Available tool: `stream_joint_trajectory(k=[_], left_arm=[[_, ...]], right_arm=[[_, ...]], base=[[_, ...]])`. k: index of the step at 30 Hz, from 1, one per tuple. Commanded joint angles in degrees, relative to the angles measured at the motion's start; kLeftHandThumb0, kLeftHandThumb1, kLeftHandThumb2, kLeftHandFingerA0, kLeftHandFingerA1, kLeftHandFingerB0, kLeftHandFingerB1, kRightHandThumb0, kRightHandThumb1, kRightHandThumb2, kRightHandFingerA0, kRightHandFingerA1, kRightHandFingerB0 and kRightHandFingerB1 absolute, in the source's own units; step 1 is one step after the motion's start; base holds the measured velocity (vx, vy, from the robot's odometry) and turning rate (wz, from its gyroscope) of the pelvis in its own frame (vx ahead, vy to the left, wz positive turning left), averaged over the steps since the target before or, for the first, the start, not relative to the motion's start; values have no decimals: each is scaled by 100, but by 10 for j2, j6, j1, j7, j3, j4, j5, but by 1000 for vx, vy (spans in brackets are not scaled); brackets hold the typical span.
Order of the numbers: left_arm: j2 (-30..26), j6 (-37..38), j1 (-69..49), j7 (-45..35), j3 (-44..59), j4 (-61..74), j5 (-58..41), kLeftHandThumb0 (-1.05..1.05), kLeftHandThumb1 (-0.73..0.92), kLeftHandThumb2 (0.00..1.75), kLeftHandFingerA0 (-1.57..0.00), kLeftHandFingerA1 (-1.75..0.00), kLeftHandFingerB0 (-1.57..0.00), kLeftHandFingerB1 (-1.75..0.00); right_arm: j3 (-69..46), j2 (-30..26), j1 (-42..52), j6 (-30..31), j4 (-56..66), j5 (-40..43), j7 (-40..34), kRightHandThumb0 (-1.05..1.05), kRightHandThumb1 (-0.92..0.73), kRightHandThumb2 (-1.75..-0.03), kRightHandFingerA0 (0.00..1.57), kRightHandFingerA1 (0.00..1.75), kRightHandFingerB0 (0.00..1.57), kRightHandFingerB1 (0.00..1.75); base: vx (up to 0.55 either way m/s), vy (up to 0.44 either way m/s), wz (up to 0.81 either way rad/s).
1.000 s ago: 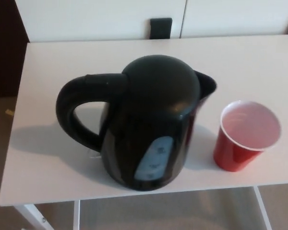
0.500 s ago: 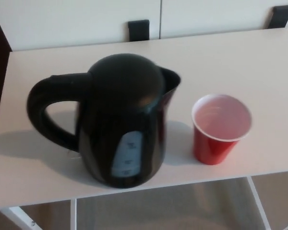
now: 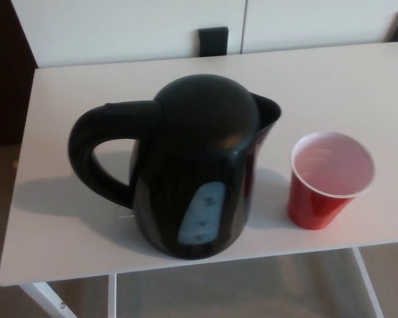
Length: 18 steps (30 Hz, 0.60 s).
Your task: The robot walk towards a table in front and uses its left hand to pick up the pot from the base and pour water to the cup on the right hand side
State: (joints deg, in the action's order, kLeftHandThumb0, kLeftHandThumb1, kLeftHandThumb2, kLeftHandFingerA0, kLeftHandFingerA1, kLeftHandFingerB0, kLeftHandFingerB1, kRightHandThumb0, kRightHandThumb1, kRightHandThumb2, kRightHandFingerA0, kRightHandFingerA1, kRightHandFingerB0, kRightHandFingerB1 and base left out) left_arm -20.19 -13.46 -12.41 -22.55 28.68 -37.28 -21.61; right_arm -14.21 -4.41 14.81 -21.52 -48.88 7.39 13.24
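Black plastic electric pot [image 3: 192, 165] upright on white rectangular table [image 3: 66, 86], near front edge. Loop handle [image 3: 99, 156] turned toward robot's left, free for left-hand grasp. Spout [image 3: 268, 112] aimed right, toward red plastic cup with white inside [image 3: 328, 179]. Cup upright just beside pot, not touching, mouth open to receive pour. Base not visible under pot. Neither hand in view, so finger state unknown. Judged: grasp not yet begun.

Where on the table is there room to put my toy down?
The white table is bare behind the black kettle and the red cup, up to the far edge. It is tight in the gap between them and along the near edge.
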Motion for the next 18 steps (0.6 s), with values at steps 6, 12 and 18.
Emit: stream_joint_trajectory(k=[6, 12, 18], left_arm=[[-2, -15, 12, 10, 6, -6, -8, -16, 60, 59, -42, -36, -29, -33], [-5, -7, 17, 10, 10, -9, -9, -11, 60, 57, -49, -37, -32, -33], [-10, -12, -20, 31, 90, 103, -60, -9, 38, 83, -42, -58, -18, -48]], right_arm=[[-1, -3, -1, -1, 10, 6, -3, -55, -67, -62, 21, 36, 10, 27], [3, -1, -2, 14, 27, 6, -6, -60, -55, -78, 18, 44, 6, 36], [-1, -4, 0, 13, 36, 6, -11, -51, -59, -74, 20, 44, 8, 37]], base=[[-2, -16, 0], [0, 0, 0], [0, 0, 0]])
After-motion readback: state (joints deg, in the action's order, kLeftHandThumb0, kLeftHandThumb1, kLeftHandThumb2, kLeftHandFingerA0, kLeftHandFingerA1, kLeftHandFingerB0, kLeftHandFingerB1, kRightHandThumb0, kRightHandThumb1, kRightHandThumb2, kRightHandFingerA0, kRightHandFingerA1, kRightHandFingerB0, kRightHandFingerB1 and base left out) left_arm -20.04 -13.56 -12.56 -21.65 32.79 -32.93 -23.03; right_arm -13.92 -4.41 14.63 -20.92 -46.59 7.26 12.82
